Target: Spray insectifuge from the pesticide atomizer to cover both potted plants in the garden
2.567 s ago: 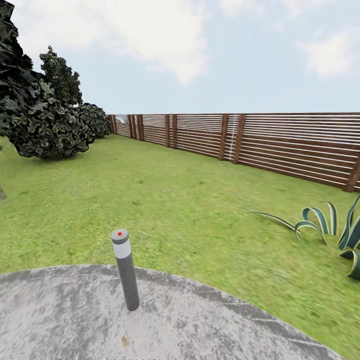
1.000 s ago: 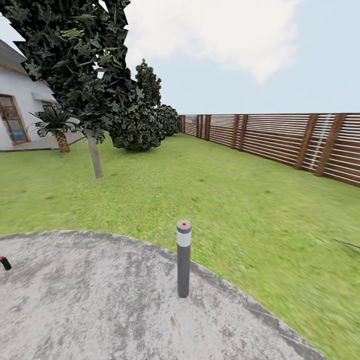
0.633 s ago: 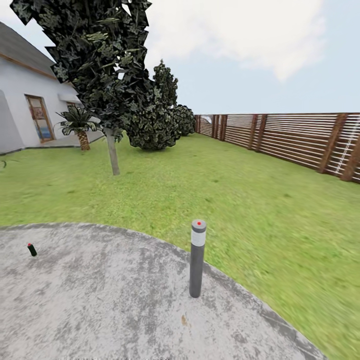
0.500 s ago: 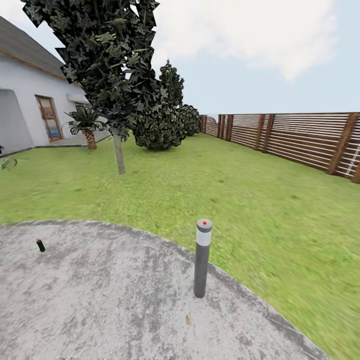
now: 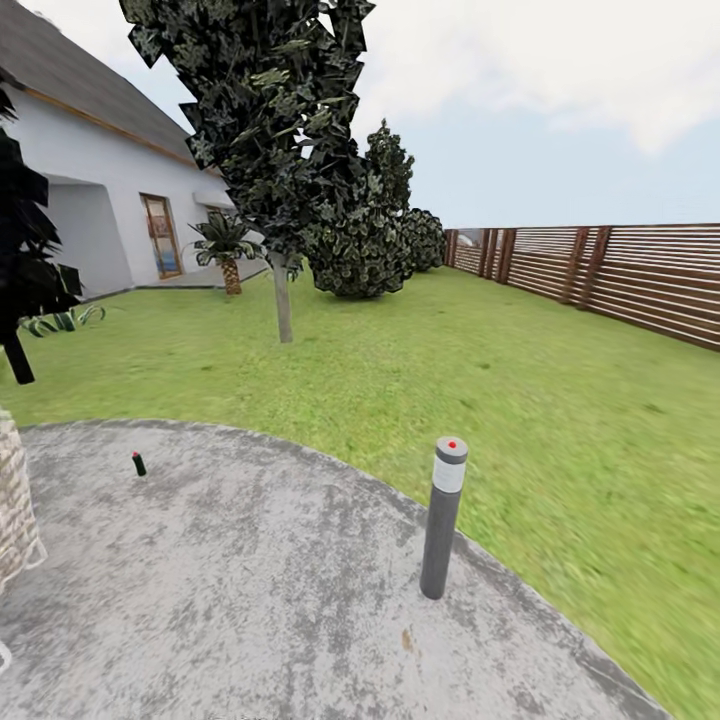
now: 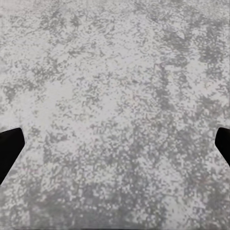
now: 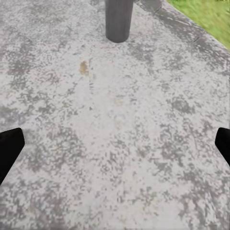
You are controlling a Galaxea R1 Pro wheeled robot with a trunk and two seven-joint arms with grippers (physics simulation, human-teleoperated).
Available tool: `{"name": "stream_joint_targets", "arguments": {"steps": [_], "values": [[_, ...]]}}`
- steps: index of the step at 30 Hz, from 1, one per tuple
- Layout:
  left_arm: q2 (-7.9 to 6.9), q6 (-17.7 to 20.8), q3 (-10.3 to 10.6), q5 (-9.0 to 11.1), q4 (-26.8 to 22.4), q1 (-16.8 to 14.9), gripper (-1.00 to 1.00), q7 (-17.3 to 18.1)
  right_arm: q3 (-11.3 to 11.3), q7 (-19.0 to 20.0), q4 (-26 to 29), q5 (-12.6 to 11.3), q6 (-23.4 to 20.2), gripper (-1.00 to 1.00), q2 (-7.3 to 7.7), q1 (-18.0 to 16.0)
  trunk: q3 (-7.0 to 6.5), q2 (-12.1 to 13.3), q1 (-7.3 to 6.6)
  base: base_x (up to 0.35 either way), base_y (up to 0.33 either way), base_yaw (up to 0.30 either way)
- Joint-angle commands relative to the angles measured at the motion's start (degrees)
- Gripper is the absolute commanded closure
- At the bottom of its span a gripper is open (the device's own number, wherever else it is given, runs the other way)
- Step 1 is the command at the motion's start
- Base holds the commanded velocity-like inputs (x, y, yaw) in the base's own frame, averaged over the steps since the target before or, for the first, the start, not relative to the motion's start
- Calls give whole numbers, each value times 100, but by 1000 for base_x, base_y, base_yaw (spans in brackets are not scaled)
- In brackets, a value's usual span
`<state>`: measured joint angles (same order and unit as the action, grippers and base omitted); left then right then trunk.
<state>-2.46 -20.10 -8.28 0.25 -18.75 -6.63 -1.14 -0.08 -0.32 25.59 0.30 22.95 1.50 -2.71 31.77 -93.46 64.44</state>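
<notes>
Writing: none could be read on the spray bottle (image 5: 138, 463), too small.
Left gripper (image 6: 115, 146): spread wide, holding nothing, over bare patio (image 6: 115, 96).
Right gripper (image 7: 115, 146): wide too, empty, facing the bollard (image 7: 118, 19).
Bottle: stood upright on the patio, far left, well apart from the bollard.
Head view: added lawn (image 5: 420, 370), fence (image 5: 620, 280), house (image 5: 90, 190).

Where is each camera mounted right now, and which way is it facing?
Head: high on the robot, looking out over the patio, atomizer, bollard, lawn and fence.
Left wrist: by the left hand, facing down at paving; fingertips at the edges.
Right wrist: by the right hand, facing paving and the bollard's base.
Head and right wrist share the bollard.
</notes>
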Motion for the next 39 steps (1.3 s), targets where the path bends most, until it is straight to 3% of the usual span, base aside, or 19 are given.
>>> {"name": "stream_joint_targets", "arguments": {"steps": [1,22,29,39], "values": [[0,-20,1,2,6,-5,-100,-13,0,-3,-2,4,17,-100,0,-2,24,-44,22,0,0,279],[0,-13,-1,2,12,-5,-100,-26,17,-2,-10,14,17,-100,-18,-2,441,-887,483,0,0,279],[-7,-20,-1,2,12,-5,-100,-23,17,-3,-10,14,17,-100,-18,-2,467,-887,483,5,0,279],[-112,-20,-7,28,12,-5,-100,-26,17,4,-4,14,17,-100,-18,-2,505,-887,483,277,32,277]]}}
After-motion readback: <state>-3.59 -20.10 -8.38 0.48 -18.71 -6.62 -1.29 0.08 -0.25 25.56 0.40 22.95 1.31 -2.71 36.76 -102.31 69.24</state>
